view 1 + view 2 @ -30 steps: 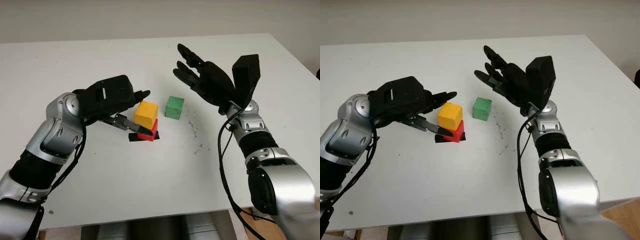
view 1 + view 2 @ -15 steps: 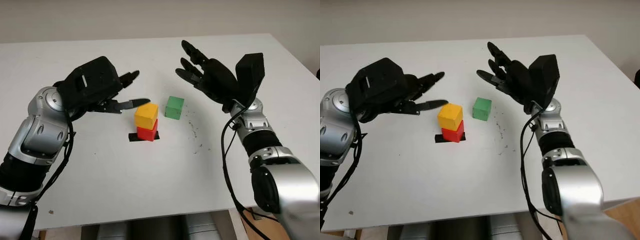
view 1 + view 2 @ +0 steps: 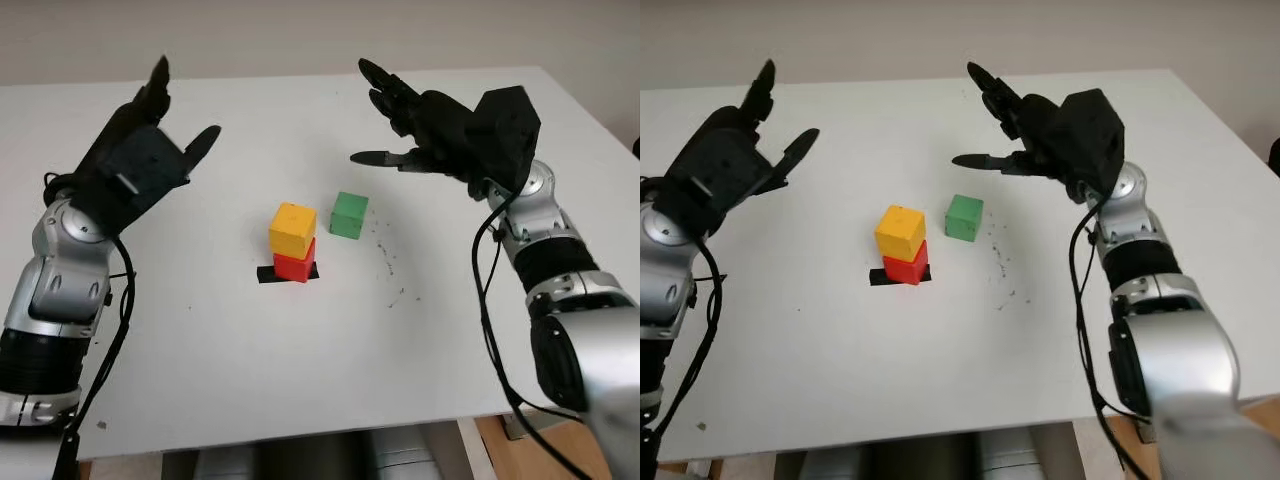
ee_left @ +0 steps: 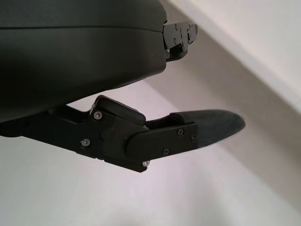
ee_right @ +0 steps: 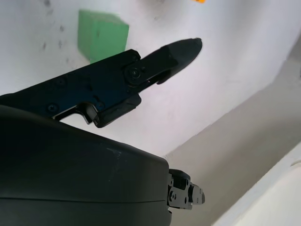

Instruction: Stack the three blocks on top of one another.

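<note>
Your left hand (image 3: pixel 135 155) has let go and lifted clear, open and empty — the yellow block (image 3: pixel 292 228) now sits on the red block (image 3: pixel 294 266). Green block (image 3: pixel 349 215) remains on the table (image 3: pixel 300 360), beside the stack; right hand (image 3: pixel 440 130) open above it.

**Three bright blocks on a white table**

A yellow block (image 3: pixel 292 228) sits on a red block (image 3: pixel 294 267), over a black patch (image 3: pixel 268 274). At three o'clock, a green block (image 3: pixel 349 215). White table (image 3: pixel 300 370); faint dark specks (image 3: pixel 388 262) at four o'clock
</note>
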Tool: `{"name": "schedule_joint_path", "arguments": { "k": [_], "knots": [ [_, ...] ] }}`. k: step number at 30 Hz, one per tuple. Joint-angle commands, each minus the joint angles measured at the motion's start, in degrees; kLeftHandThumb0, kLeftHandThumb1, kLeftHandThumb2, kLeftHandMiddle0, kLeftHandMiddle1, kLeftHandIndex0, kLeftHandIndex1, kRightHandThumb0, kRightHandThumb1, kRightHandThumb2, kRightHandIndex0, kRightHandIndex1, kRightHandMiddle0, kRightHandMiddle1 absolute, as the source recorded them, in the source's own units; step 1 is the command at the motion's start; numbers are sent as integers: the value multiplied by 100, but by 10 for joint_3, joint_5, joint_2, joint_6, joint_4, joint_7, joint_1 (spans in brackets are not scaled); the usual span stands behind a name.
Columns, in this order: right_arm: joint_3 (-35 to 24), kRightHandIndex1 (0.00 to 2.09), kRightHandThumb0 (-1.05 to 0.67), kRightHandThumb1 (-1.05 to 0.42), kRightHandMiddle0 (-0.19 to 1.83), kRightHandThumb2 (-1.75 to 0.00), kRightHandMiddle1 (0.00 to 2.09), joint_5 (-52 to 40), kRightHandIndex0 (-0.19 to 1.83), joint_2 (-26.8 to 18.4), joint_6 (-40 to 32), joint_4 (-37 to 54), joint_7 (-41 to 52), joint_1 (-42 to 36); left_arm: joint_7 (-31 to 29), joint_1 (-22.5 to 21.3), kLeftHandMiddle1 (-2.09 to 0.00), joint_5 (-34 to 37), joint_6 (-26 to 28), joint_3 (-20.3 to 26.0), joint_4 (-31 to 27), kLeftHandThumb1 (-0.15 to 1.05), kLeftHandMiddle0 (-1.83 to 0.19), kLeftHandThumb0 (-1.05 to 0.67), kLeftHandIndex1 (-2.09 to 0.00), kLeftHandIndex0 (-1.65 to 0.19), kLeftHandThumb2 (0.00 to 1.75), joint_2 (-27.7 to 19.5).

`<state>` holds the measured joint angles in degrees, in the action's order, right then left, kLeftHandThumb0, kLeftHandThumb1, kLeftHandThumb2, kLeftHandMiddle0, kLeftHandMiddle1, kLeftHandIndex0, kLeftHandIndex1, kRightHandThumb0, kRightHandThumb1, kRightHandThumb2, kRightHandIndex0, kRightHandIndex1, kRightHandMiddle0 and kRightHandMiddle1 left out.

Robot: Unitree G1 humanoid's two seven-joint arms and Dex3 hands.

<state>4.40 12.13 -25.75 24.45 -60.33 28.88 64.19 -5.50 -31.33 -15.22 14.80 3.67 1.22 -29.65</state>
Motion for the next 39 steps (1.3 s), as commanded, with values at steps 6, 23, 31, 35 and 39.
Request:
{"name": "schedule_joint_path", "arguments": {
  "k": [6,23,31,35,39],
  "knots": [
    [106,21,-62,-80,19,-4,17,143,23,-48,134,-22,-70,47,52,34,-6,63,-84,54,25,105,6,-67,-6,7,65,54],
    [365,8,-54,-82,27,-6,12,488,17,-76,180,-29,-317,119,89,64,-6,45,-90,49,26,105,1,-61,-7,5,66,71],
    [421,2,-54,-84,28,-6,9,546,0,-61,164,-73,-452,125,86,63,-6,36,-91,48,27,105,1,-58,-7,5,67,71],
    [428,4,-51,-84,30,-5,10,545,1,-53,162,-92,-498,121,87,63,-6,30,-88,46,24,105,0,-58,-7,3,66,70],
    [436,6,-51,-85,32,-6,9,544,3,-46,159,-107,-528,119,85,62,-6,27,-84,45,21,105,0,-56,-7,3,65,70]
  ]
}}
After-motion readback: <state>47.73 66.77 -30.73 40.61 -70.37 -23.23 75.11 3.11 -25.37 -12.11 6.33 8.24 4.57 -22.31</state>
